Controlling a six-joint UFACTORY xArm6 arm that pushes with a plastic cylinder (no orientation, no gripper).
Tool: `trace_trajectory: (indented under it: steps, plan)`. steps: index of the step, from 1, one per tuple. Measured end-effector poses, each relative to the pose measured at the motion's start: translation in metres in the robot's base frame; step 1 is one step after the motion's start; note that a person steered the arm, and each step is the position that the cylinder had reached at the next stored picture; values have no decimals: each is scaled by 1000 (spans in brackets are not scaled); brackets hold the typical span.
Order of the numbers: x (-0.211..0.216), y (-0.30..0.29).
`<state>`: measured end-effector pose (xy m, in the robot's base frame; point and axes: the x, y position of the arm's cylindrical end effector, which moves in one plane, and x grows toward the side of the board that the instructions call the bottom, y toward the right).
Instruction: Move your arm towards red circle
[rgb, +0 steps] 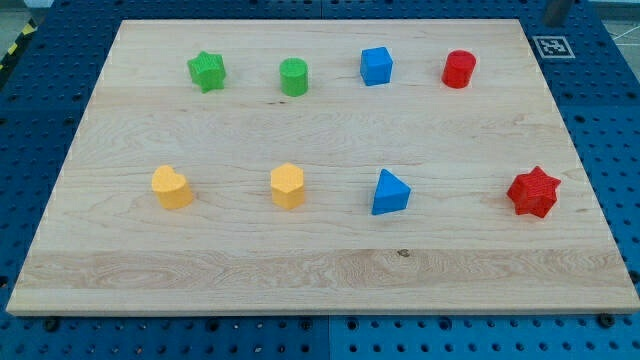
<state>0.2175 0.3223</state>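
Observation:
The red circle (459, 69) is a short red cylinder at the upper right of the wooden board (320, 270). A blue cube (376, 66) sits to its left. A red star (533, 192) lies below it near the board's right edge. My tip shows in this view only as a grey blurred shape (556, 10) at the top right corner, off the board.
A green star (207, 71) and a green cylinder (294, 77) sit in the upper row at left. A yellow heart (171, 187), a yellow hexagon (287, 185) and a blue triangle (389, 192) form the lower row. A marker tag (552, 46) lies off the board's top right.

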Motion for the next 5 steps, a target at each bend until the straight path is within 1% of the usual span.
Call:
trace_trajectory:
  steps: [1,2,3,4,5]
  plan:
    - [23,-35]
    - [24,-51]
    - [37,-105]
    - [37,-105]
    - [67,-126]
